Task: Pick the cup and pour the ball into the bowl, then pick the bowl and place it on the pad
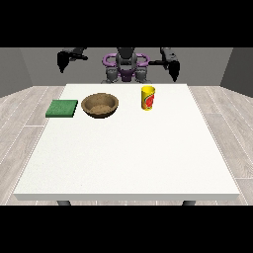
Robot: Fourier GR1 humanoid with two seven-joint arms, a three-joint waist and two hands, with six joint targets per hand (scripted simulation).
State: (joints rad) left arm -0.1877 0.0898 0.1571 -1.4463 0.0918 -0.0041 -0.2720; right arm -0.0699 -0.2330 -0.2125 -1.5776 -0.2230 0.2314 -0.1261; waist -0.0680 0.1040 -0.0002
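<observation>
**Cup, bowl, pad on table; both hands raised at far edge**

Table (128, 158): large, white, fills most of the view, wood-plank floor (20, 113) around it, grey walls behind. Near half carries nothing; all three things sit in the far half.

Robot (125, 66): small at the top centre, dark torso with purple rings at the shoulders, arms spread out to both sides.

Bowl (100, 105): brown, round, upright, left of centre. Inside looks lighter brown; can't see any contents.

Pad (62, 108): flat green square at the table's left edge, just beside the bowl, small gap between them, not touching.

Cup (148, 98): yellow, upright, right of the bowl and well apart from it. Red label on the side with a bit of green; any writing too small to read, no brand legible. Ball not visible from this angle, can't tell whether it is inside.

Hand at the view's right (174, 69): black, hanging downward above the far table edge, behind and to the right of the cup, not touching it. Holds nothing; finger pose can't be told.

Hand at the view's left (63, 62): black, hanging downward, beyond the table's far left corner, well apart from pad and bowl. Holds nothing; finger pose can't be told either.
</observation>
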